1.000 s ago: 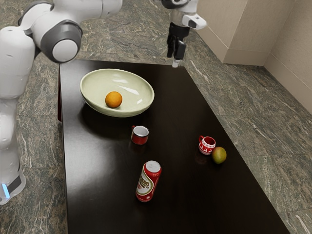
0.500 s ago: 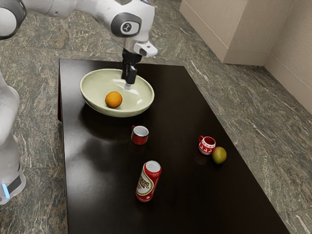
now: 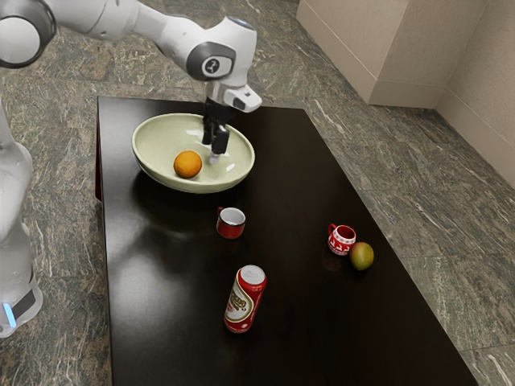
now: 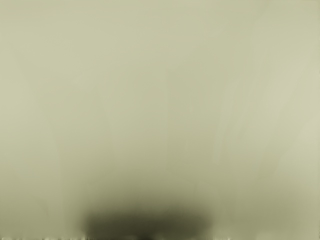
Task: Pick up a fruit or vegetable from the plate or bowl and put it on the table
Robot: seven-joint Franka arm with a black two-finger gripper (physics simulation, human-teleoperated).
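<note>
My gripper (image 3: 215,154) reaches down inside the pale green bowl (image 3: 165,135), toward the exterior view's right of the orange (image 3: 187,164). A strip of bowl surface shows between it and the fruit in that view. How the gripper stands, I cannot tell. The orange rests in the bowl on the side nearer the exterior camera. In the wrist view the bowl's inner surface (image 4: 160,100) lies close under the hand, with a dark blurred patch at the lower edge; what it is, I cannot tell.
On the dark table (image 3: 161,297) stand a small red cup (image 3: 230,227), a red can (image 3: 245,301) and a patterned red mug (image 3: 343,243). A green-brown fruit (image 3: 361,256) lies beside the mug, near the table's edge at the exterior view's right.
From beyond the table's far end, my hand has swung toward the exterior view's left, over the bowl, then lowered into it. The orange and the things on the table stayed put.
</note>
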